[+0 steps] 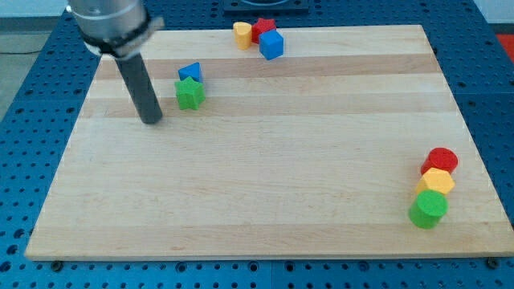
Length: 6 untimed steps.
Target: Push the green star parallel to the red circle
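Note:
The green star (190, 94) lies at the view's upper left of the wooden board (265, 177), touching a blue triangular block (190, 72) just above it. The red circle (441, 160) lies at the view's lower right, heading a short line with a yellow block (436, 181) and a green round block (428, 209) below it. My tip (152, 121) rests on the board to the left of the green star and slightly below it, a small gap apart from it.
At the view's top edge sit a yellow block (242, 34), a red block (263, 30) and a blue cube (271, 45), clustered together. The board lies on a blue perforated table (32, 96).

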{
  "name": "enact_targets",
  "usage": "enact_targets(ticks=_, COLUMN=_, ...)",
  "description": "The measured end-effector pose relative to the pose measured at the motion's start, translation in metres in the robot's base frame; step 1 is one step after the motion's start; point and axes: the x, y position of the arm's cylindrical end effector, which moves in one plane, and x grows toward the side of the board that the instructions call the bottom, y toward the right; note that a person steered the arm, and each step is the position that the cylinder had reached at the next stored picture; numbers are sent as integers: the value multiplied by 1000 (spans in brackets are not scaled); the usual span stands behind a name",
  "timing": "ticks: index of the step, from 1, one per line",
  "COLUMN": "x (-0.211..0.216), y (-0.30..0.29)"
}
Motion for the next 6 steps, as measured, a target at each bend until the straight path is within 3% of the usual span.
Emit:
enact_targets(ticks=1, x=-40, y=3)
enact_targets(ticks=2, x=-40, y=43)
enact_targets(ticks=5, x=22, y=183)
enact_targets(ticks=6, x=43, y=205)
